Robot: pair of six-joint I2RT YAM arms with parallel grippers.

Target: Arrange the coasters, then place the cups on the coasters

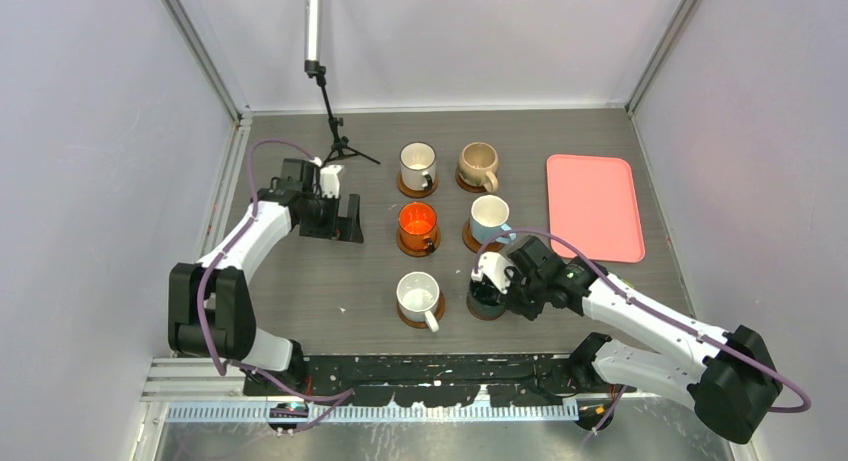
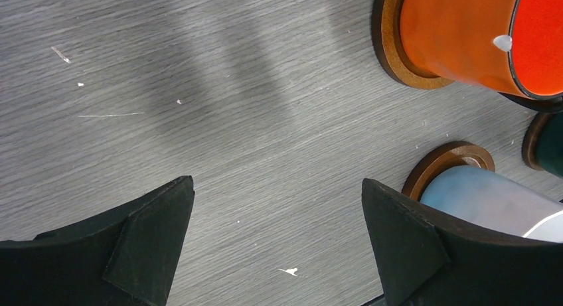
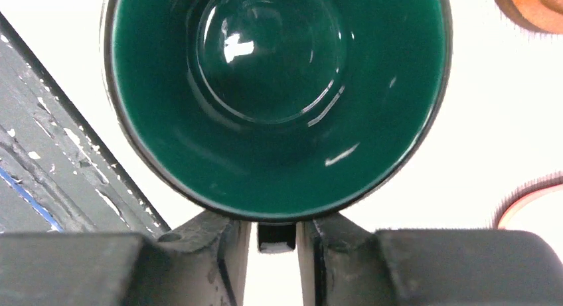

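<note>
Six coasters lie in two columns, each with a cup on it: white cup (image 1: 417, 165), beige cup (image 1: 478, 163), orange cup (image 1: 417, 223), light blue cup (image 1: 488, 218), a second white cup (image 1: 417, 295) and the dark green cup (image 1: 487, 299). My right gripper (image 1: 497, 278) hovers over the green cup (image 3: 275, 87); its jaws flank the handle (image 3: 275, 234) with a thin gap, so it is open. The left gripper (image 1: 335, 216) stands wide open over bare table, left of the orange cup (image 2: 458, 34) and the light blue cup (image 2: 484, 200).
A pink tray (image 1: 594, 206) lies at the right. A black tripod stand (image 1: 335, 131) rises at the back, behind the left gripper. The black base rail (image 1: 420, 366) runs along the near edge. Walls close in on both sides.
</note>
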